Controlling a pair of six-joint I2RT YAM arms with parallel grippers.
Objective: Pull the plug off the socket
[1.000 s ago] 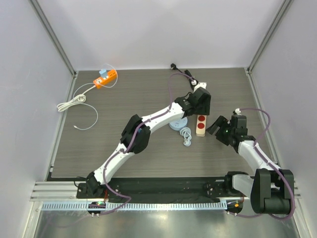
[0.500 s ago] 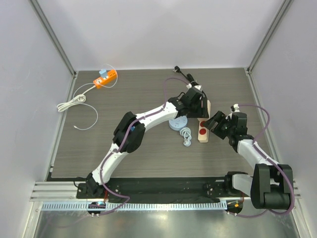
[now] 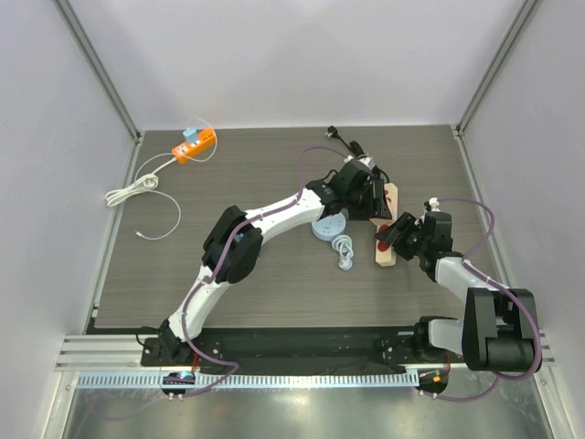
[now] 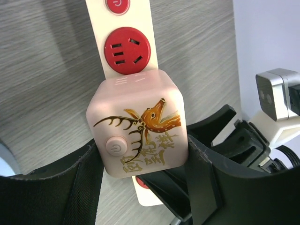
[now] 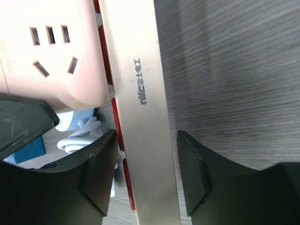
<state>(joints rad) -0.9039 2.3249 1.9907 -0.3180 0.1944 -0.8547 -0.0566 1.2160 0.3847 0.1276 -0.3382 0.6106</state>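
Writing first: the side of the cream power strip (image 5: pixel 140 108) carries a small printed "nVc" followed by characters too small to read. The pink cube plug (image 4: pixel 140 124) shows a gold-and-brown deer with Chinese characters beneath it, next to a round power-symbol button. The left end effector (image 4: pixel 143 149) is clamped on that cube, one black finger flat against each side. The cube sits on the strip's face just below a red socket (image 4: pixel 127 47); its pins are hidden. The right end effector (image 5: pixel 147 140) straddles the strip, a finger close along each long edge, and I cannot tell whether it actually bites. All this is right of centre on a dark grey wood-grain table (image 3: pixel 228 174), boxed in by plain white walls and aluminium corner posts. A pale blue disc (image 3: pixel 324 230) and a coiled white cable (image 3: pixel 344 249) lie just left of the strip, and a black cord (image 3: pixel 340 139) lies behind it. An orange strip (image 3: pixel 196 144) with its white lead (image 3: pixel 137 187) is well apart at the far left. Bare wood grain shows between the cream strip and the table's right edge, and toward the near edge.
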